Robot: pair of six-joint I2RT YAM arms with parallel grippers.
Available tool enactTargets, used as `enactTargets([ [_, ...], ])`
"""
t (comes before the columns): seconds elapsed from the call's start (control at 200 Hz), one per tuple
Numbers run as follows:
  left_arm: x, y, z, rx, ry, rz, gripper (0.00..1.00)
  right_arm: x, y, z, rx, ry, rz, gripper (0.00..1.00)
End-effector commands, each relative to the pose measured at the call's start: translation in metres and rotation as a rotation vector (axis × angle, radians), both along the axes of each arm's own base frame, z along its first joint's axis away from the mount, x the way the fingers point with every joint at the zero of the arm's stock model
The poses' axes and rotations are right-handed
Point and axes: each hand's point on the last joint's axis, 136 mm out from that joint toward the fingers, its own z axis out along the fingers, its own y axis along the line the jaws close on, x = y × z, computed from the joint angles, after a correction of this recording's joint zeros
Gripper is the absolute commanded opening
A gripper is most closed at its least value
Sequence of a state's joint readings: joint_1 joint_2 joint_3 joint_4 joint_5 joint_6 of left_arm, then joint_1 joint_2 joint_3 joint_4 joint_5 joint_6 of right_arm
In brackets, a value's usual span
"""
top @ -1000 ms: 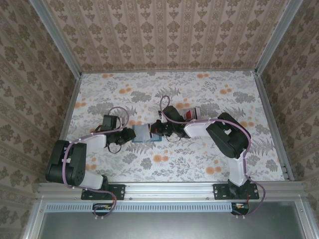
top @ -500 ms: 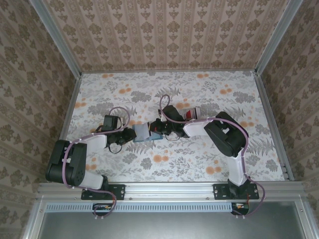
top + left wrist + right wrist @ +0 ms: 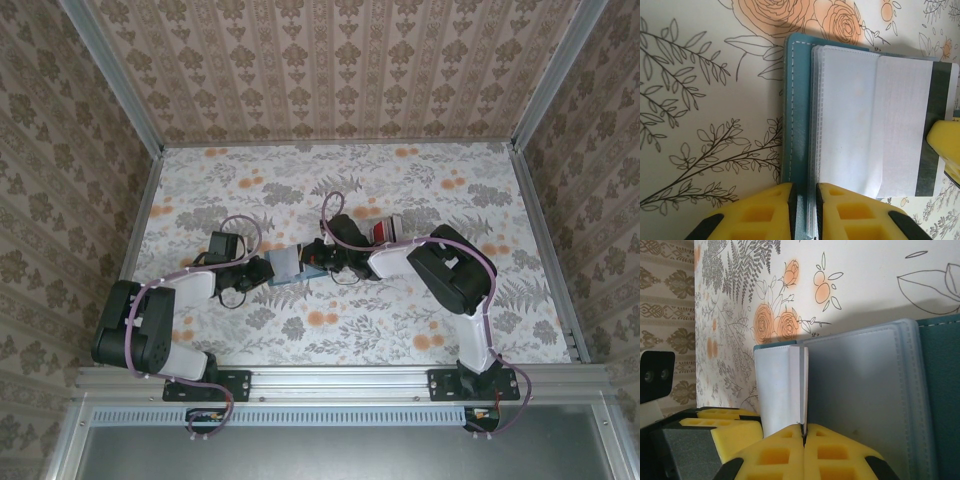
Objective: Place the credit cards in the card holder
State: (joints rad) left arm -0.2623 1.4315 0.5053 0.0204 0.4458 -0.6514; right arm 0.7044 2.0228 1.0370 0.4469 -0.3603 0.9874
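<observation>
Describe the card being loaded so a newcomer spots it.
At the middle of the floral table lies the open teal card holder. The card lies against its clear sleeves, pinched by the right gripper; unlike the sleeves, it is opaque white with a dark stripe.

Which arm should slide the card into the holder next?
Right. The right gripper pinches the white card at the open holder. The left gripper clamps the holder's edge, steadying it.
</observation>
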Motion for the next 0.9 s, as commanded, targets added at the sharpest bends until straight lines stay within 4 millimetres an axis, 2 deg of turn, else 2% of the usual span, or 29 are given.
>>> enactTargets([
  [0.0,-0.016,0.002,-0.016,0.029,0.081,-0.003,0.2,-0.005,-0.005,-0.021,-0.091,0.007,0.005,0.02],
  [0.23,-0.013,0.0,-0.017,0.027,0.082,-0.007,0.19,-0.015,0.008,-0.02,-0.195,-0.019,0.105,0.03],
  [0.455,-0.012,-0.001,-0.016,0.034,0.084,-0.012,0.19,-0.018,0.007,-0.025,-0.24,-0.012,0.137,0.05],
  [0.55,-0.012,0.0,-0.016,0.043,0.083,-0.015,0.19,-0.02,0.005,-0.027,-0.251,-0.007,0.148,0.02],
  [0.765,-0.01,0.002,-0.013,0.054,0.076,-0.016,0.19,-0.026,0.003,-0.019,-0.226,0.015,0.184,0.01],
  [0.895,-0.01,0.003,-0.013,0.056,0.076,-0.015,0.19,-0.022,-0.005,-0.014,-0.191,0.035,0.177,0.01],
])
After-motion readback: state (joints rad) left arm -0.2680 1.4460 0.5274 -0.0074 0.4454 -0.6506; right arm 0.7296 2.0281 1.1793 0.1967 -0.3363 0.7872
